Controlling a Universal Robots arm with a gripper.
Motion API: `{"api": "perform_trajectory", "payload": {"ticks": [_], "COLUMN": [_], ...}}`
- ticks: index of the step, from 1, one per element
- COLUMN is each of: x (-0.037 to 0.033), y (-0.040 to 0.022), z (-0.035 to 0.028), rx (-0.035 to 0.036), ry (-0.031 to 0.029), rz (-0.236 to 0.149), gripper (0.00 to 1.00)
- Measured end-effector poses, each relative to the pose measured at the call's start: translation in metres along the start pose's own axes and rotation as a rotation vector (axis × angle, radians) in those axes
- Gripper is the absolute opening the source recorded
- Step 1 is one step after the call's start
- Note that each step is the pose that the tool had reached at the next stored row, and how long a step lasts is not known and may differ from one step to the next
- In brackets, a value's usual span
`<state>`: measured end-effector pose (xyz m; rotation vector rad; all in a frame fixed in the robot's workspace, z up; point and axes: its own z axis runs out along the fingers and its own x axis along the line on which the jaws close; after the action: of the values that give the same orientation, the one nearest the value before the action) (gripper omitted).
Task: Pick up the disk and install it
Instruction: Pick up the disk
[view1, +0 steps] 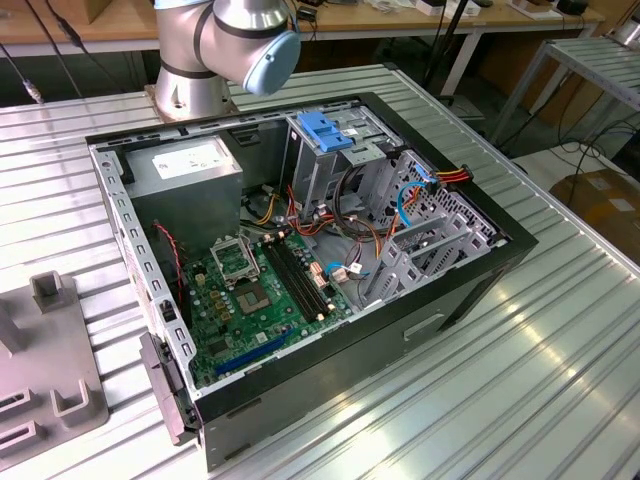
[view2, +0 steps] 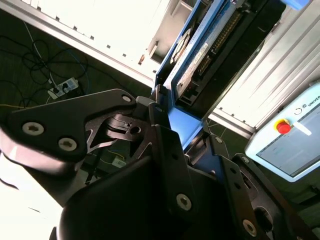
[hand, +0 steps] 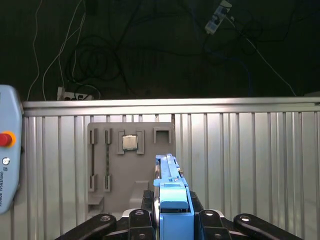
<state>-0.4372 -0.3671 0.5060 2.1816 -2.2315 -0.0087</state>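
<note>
Blue plastic rails edge the flat silver-grey disk, which stands on edge between the black fingers of the gripper. The fingers are drawn in narrow against its two broad faces, clamping one end while most of the drive juts out beyond them. In the first wrist view the disk hangs over a flat grey fixture plate with slots and a small square chip in it. The plate lies on the ribbed metal table, and the disk appears well clear of both.

In the exterior view the open black computer case lies on its side on that table. Inside it a metal drive cage with a blue plastic top stands beside a tangle of red, orange and blue cables.

The step in hand looks like the carry: the disk is lifted and not yet in the case. Because the hold is at one end, the long free part could lever the drive askew, so the squeeze wants to be firm and even. The drive looks square to the fingers with its rails bare, which suits the job, since the rails probably seat it in the cage. Good height over the case wall and distance from the cables matter, as a snagged wire could twist the disk. Slow, smooth motion suits a hard drive, which likely takes knocks badly.
</note>
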Motion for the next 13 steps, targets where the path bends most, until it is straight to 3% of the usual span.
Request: {"api": "perform_trajectory", "payload": {"ticks": [13], "x": [-0.0001], "y": [-0.0103], "z": [-0.0001], "rx": [0.0000], "ry": [0.0000], "rz": [0.000], "gripper": [0.37]}}
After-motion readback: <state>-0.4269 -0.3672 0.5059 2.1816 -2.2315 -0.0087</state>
